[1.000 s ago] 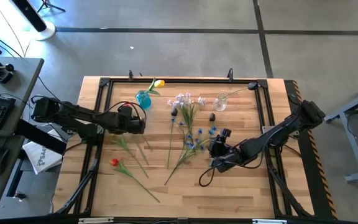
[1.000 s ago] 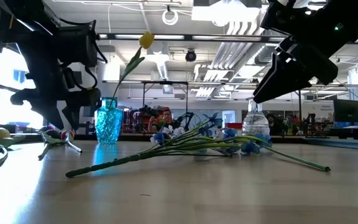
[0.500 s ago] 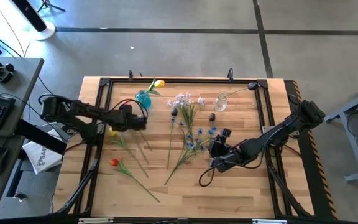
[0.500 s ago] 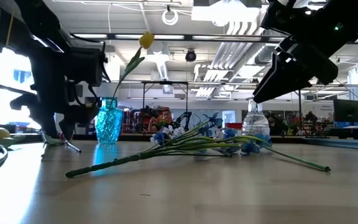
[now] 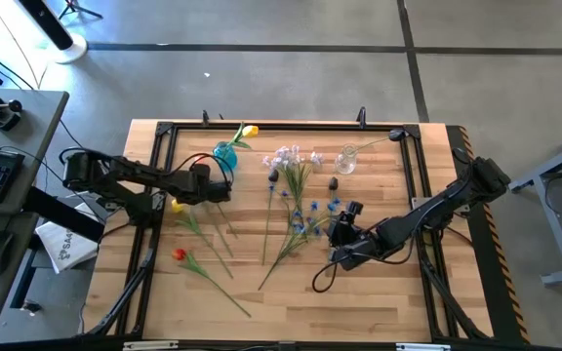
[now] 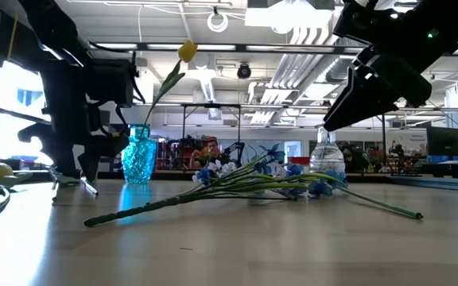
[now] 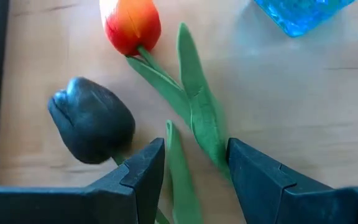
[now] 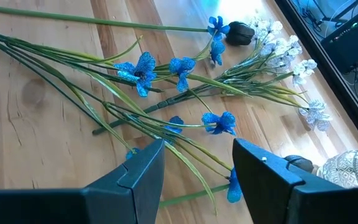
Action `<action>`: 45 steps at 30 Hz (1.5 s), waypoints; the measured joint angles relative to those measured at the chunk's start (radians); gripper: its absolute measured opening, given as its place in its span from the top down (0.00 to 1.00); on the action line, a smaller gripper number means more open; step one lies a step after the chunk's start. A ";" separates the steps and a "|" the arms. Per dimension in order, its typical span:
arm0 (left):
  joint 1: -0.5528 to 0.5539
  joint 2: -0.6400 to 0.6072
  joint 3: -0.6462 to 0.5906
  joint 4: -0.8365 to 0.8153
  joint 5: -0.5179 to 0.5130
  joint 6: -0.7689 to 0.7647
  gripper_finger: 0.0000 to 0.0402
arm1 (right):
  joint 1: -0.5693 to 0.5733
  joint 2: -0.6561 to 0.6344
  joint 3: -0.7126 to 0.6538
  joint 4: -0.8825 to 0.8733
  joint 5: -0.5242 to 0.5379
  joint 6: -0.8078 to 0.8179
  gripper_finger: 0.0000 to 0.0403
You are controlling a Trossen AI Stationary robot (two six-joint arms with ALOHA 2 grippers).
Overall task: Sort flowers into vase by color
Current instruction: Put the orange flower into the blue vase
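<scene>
The left gripper (image 7: pixel 191 171) hangs low over the table's left side with its fingers apart, straddling the green stem and leaves of an orange tulip (image 7: pixel 132 25), with a dark tulip head (image 7: pixel 92 119) just beside it and the blue vase (image 5: pixel 225 154), holding a yellow flower (image 5: pixel 250 130), a little farther back. The right gripper (image 8: pixel 194 171), fingers also apart, hovers right of centre above the blue flowers (image 8: pixel 145 70), which lie loose across the wood beside the pale blossom sprays (image 8: pixel 288 53). A red flower (image 5: pixel 180 254) lies alone nearer the front left, and a clear vase (image 5: pixel 345 159) stands at the far side.

Blue vase (image 5: pixel 225 154) beside left hand (image 5: pixel 220 187)
</scene>
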 joint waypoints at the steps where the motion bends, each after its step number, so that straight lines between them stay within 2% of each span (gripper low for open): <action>1: -0.004 -0.006 0.000 0.000 0.003 -0.006 0.59 | 0.000 0.000 0.000 0.000 0.000 0.000 0.54; 11: 0.008 -0.017 -0.002 0.031 -0.002 -0.015 0.59 | -0.001 0.000 0.000 0.009 0.000 -0.002 0.54; 15: 0.027 -0.017 -0.002 0.034 0.029 -0.008 0.61 | 0.000 0.000 0.000 0.013 0.000 0.000 0.54; 24: 0.038 -0.017 -0.002 0.098 0.100 0.037 0.84 | 0.001 0.000 0.000 0.013 0.000 -0.002 0.54; 30: 0.038 -0.018 -0.002 0.104 0.102 0.071 0.98 | 0.001 0.000 0.000 0.012 0.000 -0.004 0.54; 37: -0.008 -0.069 -0.002 0.108 0.043 0.081 0.99 | 0.001 0.000 0.000 0.012 0.000 -0.006 0.54; 45: -0.130 -0.270 -0.002 0.096 -0.102 0.061 1.00 | 0.001 0.000 0.000 0.016 0.000 -0.002 0.54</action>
